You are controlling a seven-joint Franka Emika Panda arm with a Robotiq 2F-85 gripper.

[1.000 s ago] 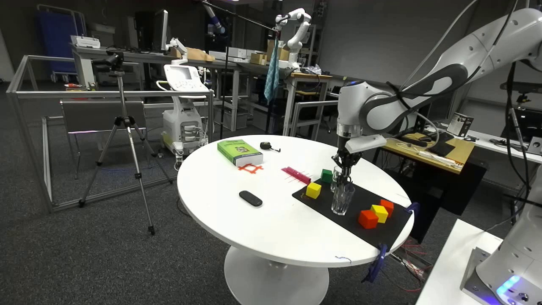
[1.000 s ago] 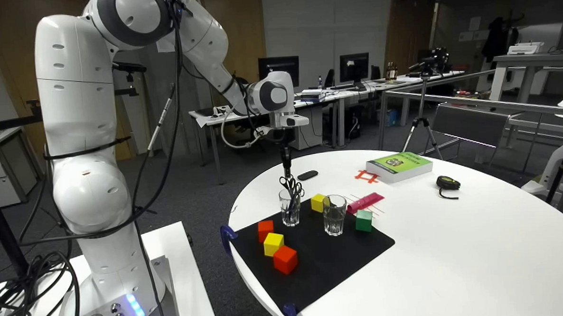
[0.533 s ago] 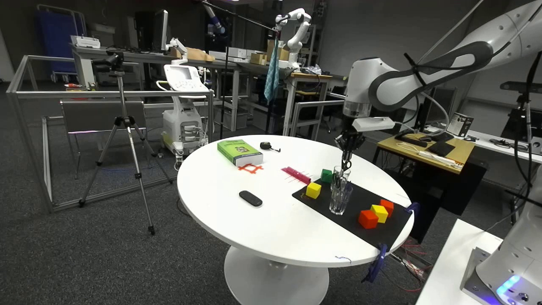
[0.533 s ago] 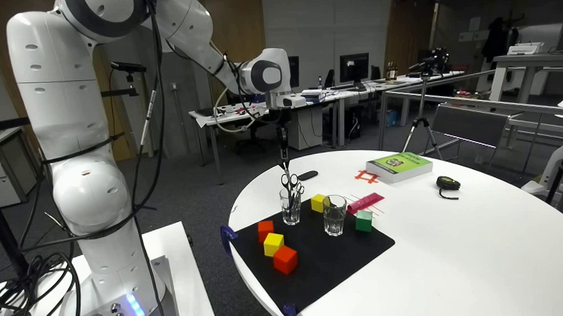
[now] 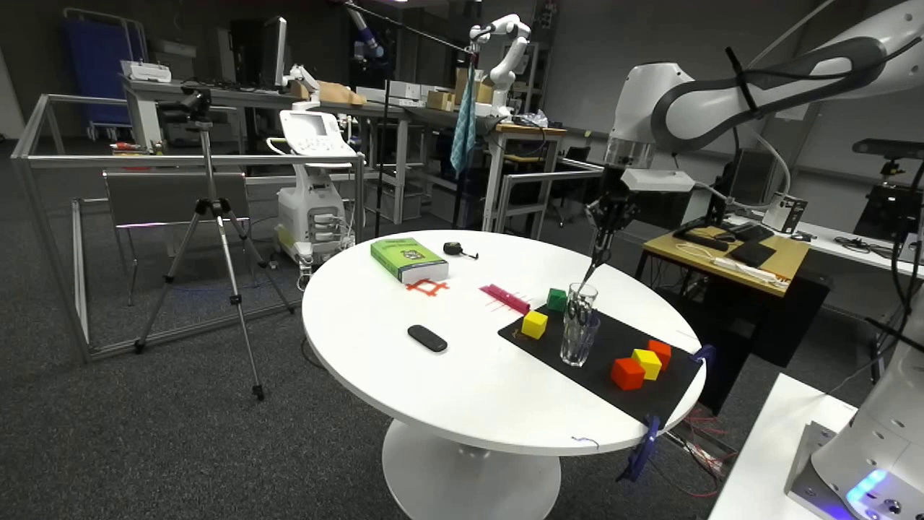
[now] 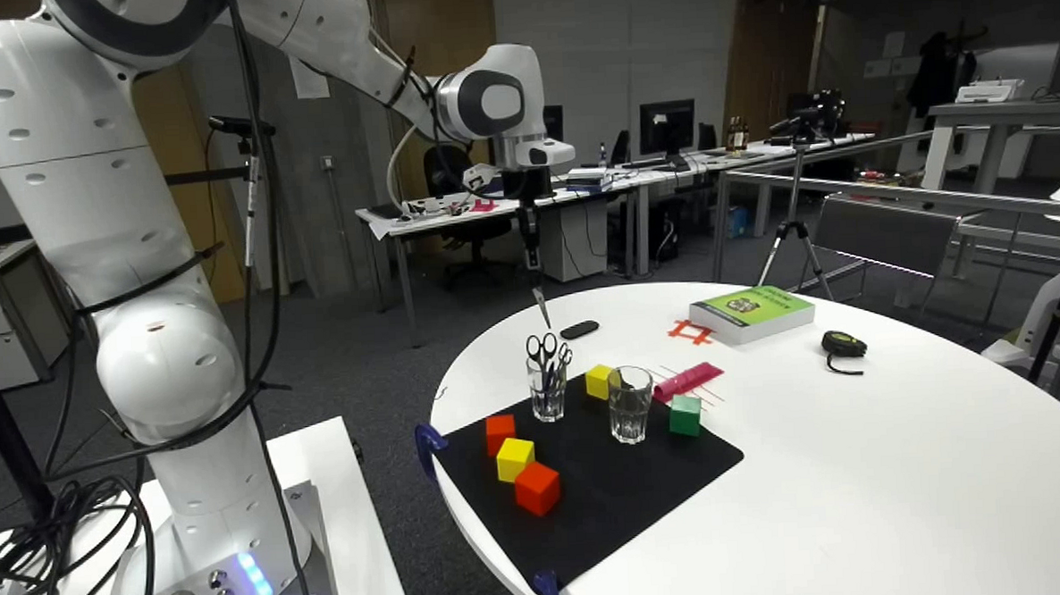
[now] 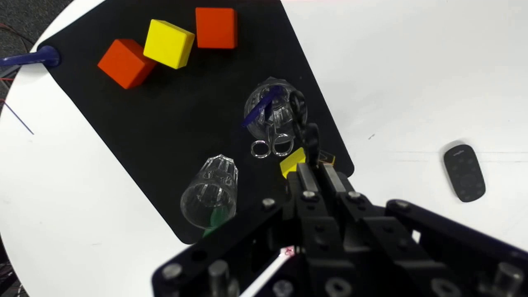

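The gripper [image 6: 533,266] is clamped on a slim pointed tool [image 6: 541,308], whose silvery end hangs, in both exterior views, just above the mouth of a glass [image 6: 548,410]. That glass holds black-handled scissors [image 6: 542,359] and silver scissors [image 7: 270,137]. The wrist view, where it sits above the centre of the frame, also shows a blue strip [image 7: 262,107] at its mouth; the tool's silvery end cannot be picked out there. A second glass [image 7: 209,193] appears left of and below centre in that view. A book [image 6: 751,315] and a tape measure [image 6: 843,345], at right in an exterior view, lie outside the wrist view's frame.
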